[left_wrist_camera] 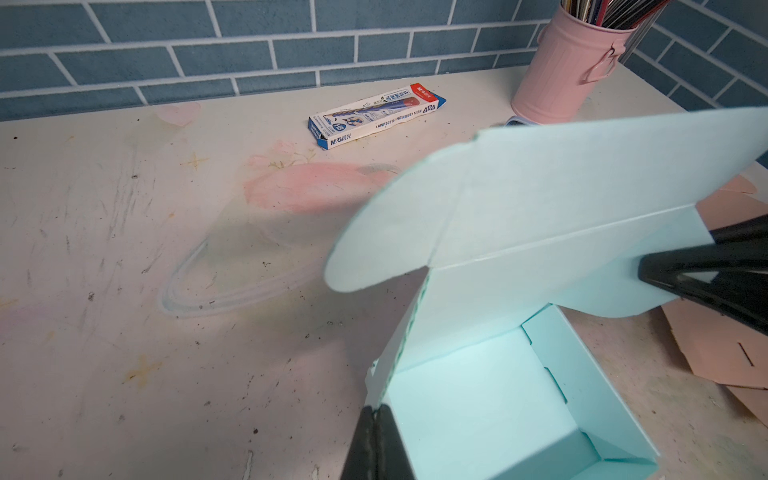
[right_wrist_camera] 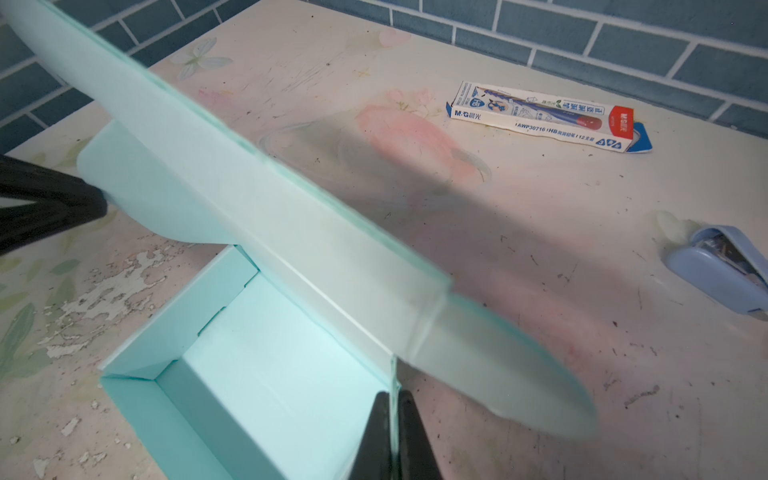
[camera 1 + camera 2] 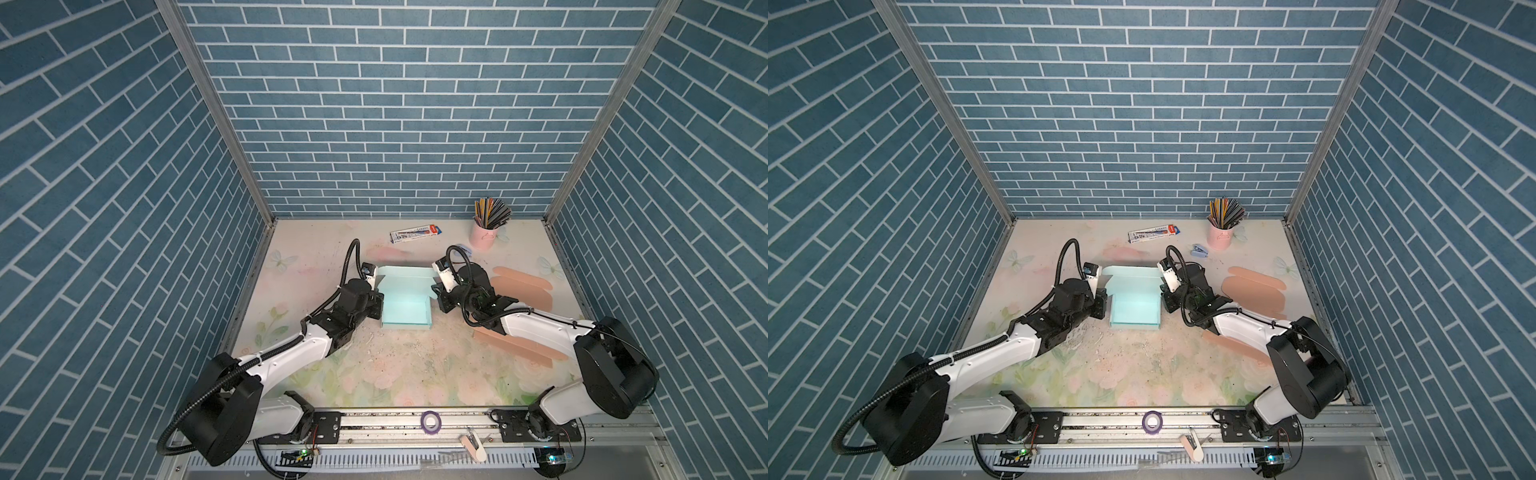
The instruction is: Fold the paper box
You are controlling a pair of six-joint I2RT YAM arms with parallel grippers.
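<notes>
Left fingers (image 1: pixel 362 449) and right fingers (image 2: pixel 415 444) pinch the lid-raised mint box (image 3: pixel 405 309).

Paper box (image 3: pixel 405 309) lid (image 3: pixel 405 277) raised, blocks far side; near tabletop (image 3: pixel 395 365) seemingly open.

the pencil box (image 2: pixel 548 118) on the surface reads "m&g" followed by chinese characters, then "awp30716", "hb" and "12". a round blue badge on it repeats "hb". its red end carries print too small to read.

White arms (image 3: pixel 291 357), black joints (image 3: pixel 224 399), ribbed cables (image 3: pixel 354 241), black hands (image 1: pixel 376 415) (image 2: pixel 392 399).
</notes>
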